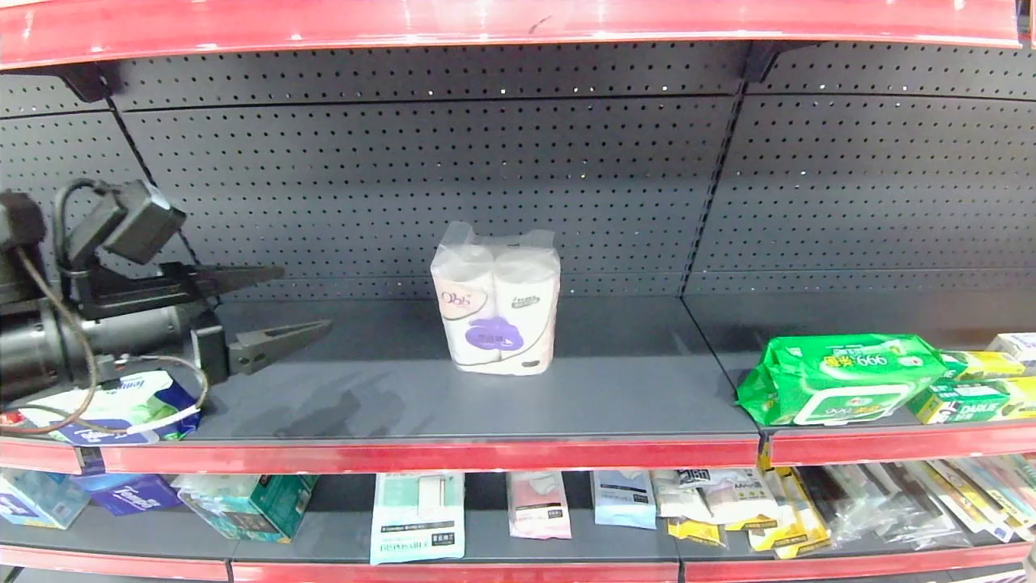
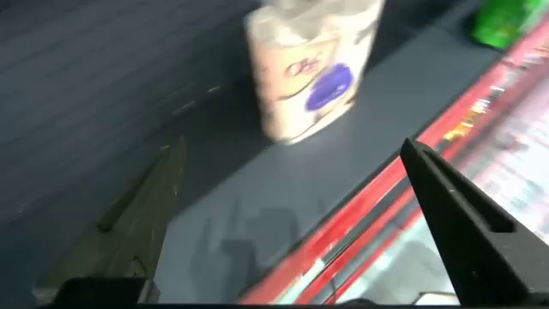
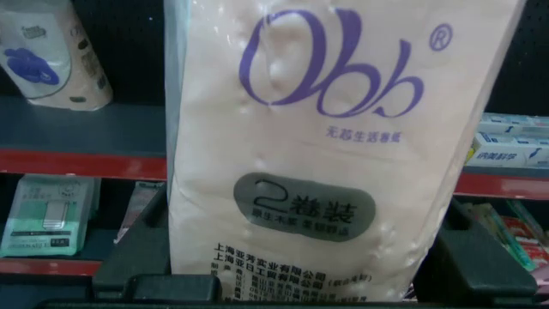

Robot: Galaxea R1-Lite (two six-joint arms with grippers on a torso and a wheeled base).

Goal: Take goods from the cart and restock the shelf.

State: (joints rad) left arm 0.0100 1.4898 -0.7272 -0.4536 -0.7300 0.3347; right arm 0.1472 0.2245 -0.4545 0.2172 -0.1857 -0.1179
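one roll pack on the shelf, another in the right fingers

a toilet roll pack [image 1: 496, 300] stood upright near the middle of the dark shelf [image 1: 453, 405], well apart from the green wet wipes pack [image 1: 842, 379] on the right. the left gripper [image 1: 306, 300] hung over the shelf's left end, its fingers [image 1: 275, 336] spread apart and holding nothing. the right gripper [image 3: 300, 266] had its fingers [image 3: 137, 249] clamped on either side of a second toilet roll pack [image 3: 326, 129], held upright in front of the shelf.
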